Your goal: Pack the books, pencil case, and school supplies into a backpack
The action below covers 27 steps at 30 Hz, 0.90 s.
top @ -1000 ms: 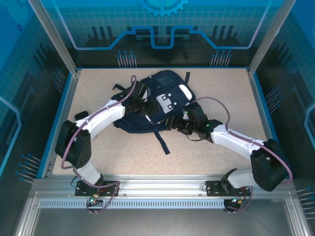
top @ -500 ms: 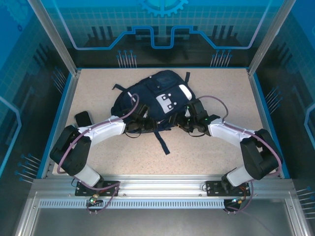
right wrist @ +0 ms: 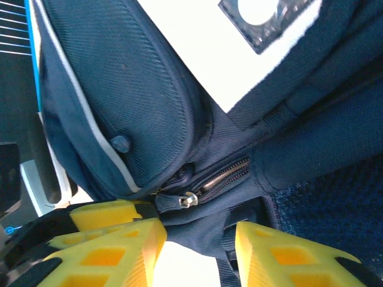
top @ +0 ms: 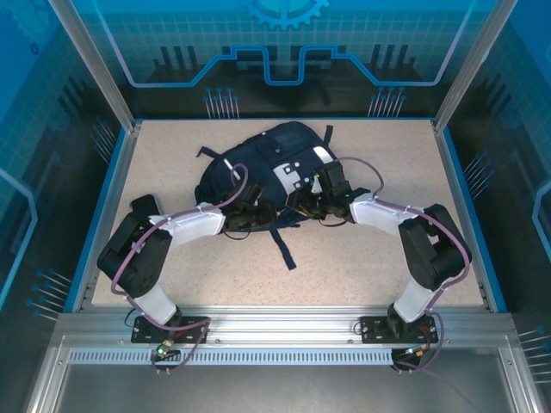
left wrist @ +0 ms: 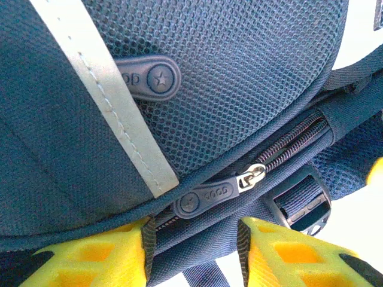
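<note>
On the speckled tabletop (top: 362,267), centred and toward the far side, the navy backpack (top: 258,159) lies flat. One dark strap (top: 282,245) trails from it toward my bases. My left arm (top: 185,225) reaches in from the left and my right arm (top: 383,211) from the right. Both wrists are at the bag's near edge, close to each other.

My left fingers (left wrist: 102,254) are spread apart, and a fold of the bag's seam fabric sits in the gap between them. Just beyond their tips runs a zipper line, with a metal slider (left wrist: 251,177) and a rubber pull tab (left wrist: 200,198) lying along it. Above that is a mesh panel (left wrist: 239,72) crossed by a pale reflective stripe (left wrist: 114,101). A plastic buckle (left wrist: 302,209) sits to the right.

My right fingers (right wrist: 114,251) are apart as well, with dark fabric and a sliver of pale tabletop showing between them. Just past them a second slider (right wrist: 188,199) sits at the end of a row of zip teeth, tucked under a padded navy section. A white patch (right wrist: 197,60) lies beyond that.
</note>
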{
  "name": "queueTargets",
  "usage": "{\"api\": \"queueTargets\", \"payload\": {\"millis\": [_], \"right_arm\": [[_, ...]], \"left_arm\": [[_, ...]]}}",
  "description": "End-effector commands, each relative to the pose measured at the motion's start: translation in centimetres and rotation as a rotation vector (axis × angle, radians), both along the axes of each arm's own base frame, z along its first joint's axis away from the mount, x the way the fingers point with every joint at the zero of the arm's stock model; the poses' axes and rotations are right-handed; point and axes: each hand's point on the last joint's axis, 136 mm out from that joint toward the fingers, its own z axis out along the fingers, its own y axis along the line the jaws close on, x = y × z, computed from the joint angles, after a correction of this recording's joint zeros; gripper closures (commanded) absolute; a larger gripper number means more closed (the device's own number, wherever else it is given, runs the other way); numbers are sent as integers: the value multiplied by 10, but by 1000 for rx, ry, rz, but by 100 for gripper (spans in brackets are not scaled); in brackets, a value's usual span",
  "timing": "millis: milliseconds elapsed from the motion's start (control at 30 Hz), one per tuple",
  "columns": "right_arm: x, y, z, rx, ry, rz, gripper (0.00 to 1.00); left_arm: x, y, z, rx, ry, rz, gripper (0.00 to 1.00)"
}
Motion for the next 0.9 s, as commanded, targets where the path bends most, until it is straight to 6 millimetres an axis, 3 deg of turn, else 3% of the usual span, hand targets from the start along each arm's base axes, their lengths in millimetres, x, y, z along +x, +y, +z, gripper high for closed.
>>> {"api": "queueTargets", "payload": {"millis": [0, 167, 367, 567, 867], "right_arm": [[-3, 1, -18, -25, 59, 2, 60], [-13, 1, -47, -37, 136, 2, 61], [-17, -2, -59, -49, 168, -4, 62], [-18, -3, -60, -47, 175, -6, 62], [-17, -3, -62, -54, 180, -15, 63]], "left_arm": [[13, -13, 5, -77, -50, -21, 57], [15, -26, 7, -147, -67, -62, 57], [27, -28, 5, -176, -102, -34, 57], [35, -13, 11, -177, -203, 54, 57], [26, 10, 25, -155, -243, 138, 57]]}}
